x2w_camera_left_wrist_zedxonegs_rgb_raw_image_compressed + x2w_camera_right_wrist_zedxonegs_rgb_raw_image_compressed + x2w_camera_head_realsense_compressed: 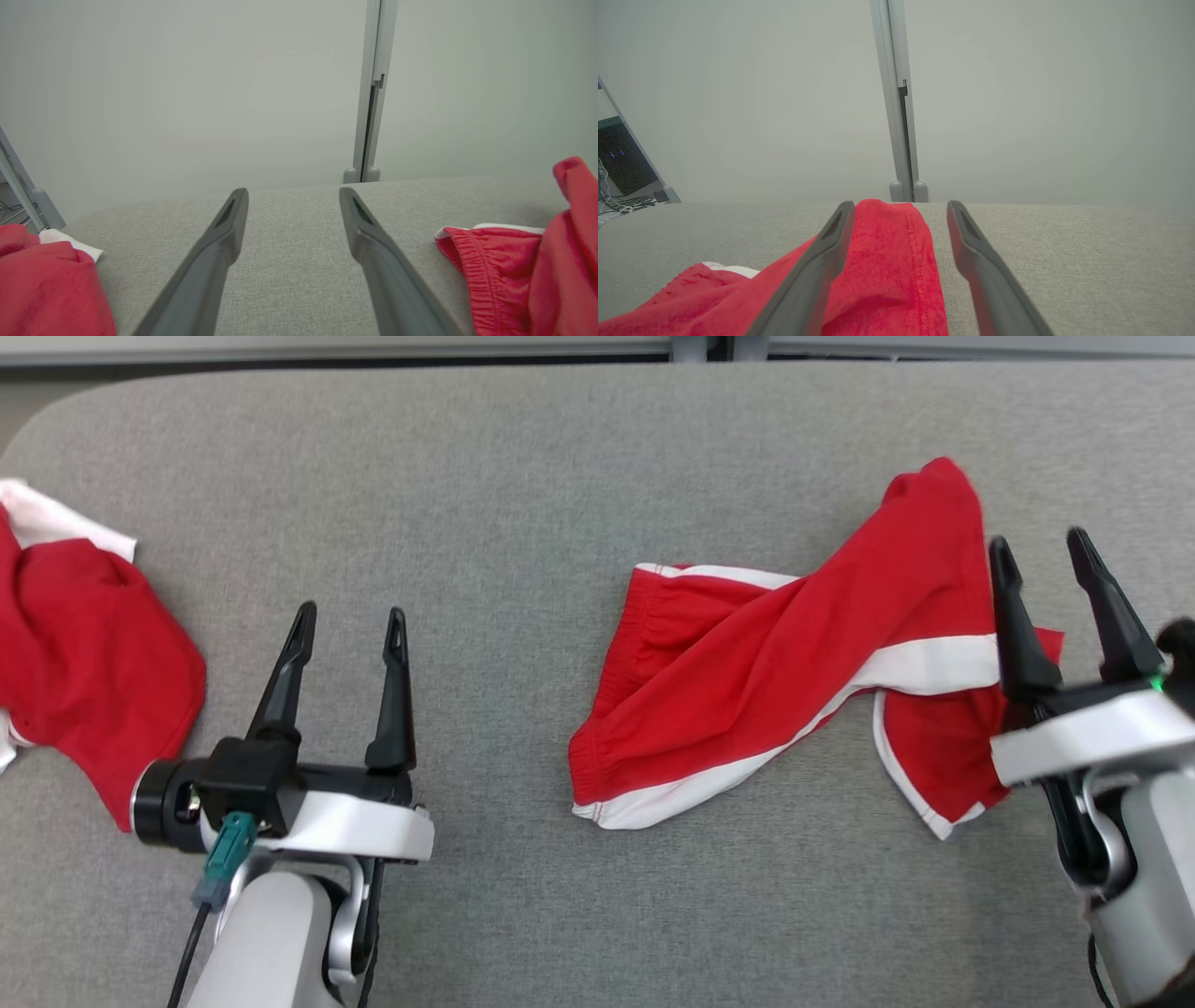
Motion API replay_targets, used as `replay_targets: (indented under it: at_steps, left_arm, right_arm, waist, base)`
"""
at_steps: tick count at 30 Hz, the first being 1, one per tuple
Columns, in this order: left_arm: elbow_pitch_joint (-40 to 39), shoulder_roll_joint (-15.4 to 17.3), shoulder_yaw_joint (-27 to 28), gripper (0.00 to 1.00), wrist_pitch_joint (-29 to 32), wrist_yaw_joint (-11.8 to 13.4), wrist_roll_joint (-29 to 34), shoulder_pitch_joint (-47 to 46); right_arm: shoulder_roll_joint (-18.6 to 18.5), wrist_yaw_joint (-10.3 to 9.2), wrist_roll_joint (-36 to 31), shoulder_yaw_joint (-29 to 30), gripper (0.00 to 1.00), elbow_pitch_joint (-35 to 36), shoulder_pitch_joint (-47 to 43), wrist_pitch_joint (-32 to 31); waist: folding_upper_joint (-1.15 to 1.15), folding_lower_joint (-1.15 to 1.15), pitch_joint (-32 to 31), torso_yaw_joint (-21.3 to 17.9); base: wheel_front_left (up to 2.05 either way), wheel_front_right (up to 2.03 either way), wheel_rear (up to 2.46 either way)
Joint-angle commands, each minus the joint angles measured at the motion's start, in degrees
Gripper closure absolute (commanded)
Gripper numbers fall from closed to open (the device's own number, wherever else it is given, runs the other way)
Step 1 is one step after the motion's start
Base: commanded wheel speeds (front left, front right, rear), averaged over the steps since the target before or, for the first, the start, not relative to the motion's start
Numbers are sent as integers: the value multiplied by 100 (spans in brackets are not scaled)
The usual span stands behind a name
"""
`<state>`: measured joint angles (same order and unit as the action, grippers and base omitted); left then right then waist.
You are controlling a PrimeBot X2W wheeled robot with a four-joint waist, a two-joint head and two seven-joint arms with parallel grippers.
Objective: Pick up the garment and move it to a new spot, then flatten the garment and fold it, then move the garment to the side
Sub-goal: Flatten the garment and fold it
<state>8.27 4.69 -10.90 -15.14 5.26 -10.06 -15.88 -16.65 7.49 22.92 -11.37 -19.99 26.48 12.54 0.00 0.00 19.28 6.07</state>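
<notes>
My left gripper (352, 611) and right gripper (1038, 539) sat open and empty, red shorts (747, 691) lay twisted centre-right of frame, so I reckoned flattening came next: grab both ends, pull apart.

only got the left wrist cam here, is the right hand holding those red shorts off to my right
observer: No. The right hand is open over the right end of the red shorts. The cloth lies on the grey table between its fingers, not pinched.
operator: shorts flat yet
observer: No, they are twisted. One leg is thrown across the other, and its far end bunches up.
operator: and the red thing on my left
observer: That is a second red garment, bunched, with white cloth at its far side. It runs off the head view's left edge, and its near corner comes close to the left hand at the wrist.
</notes>
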Motion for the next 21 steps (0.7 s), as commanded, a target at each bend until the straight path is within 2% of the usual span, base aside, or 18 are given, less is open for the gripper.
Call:
replay_targets:
  at_steps: [1,7,13,21]
  left_arm:
    - [-6,49,67,0,-1,-21,31,123]
    - [-15,72,170,0,0,-58,21,408]
    - [56,152,197,0,-1,-114,27,826]
    - [102,189,133,0,0,-95,-6,1095]
  right_arm:
    - [-4,0,-62,160,0,105,-263,42]
    - [110,0,-243,507,0,463,-936,-54]
    - [381,0,-440,719,0,1001,-1754,-391]
    - [580,0,-683,865,0,1460,-2282,-746]
  waist:
    - [0,0,-191,-123]
    - [0,0,-489,-243]
    - [0,0,-876,-396]
    - [0,0,-1079,-443]
  base:
    - [0,0,0]
    - [0,0,0]
    - [0,0,0]
    - [0,0,0]
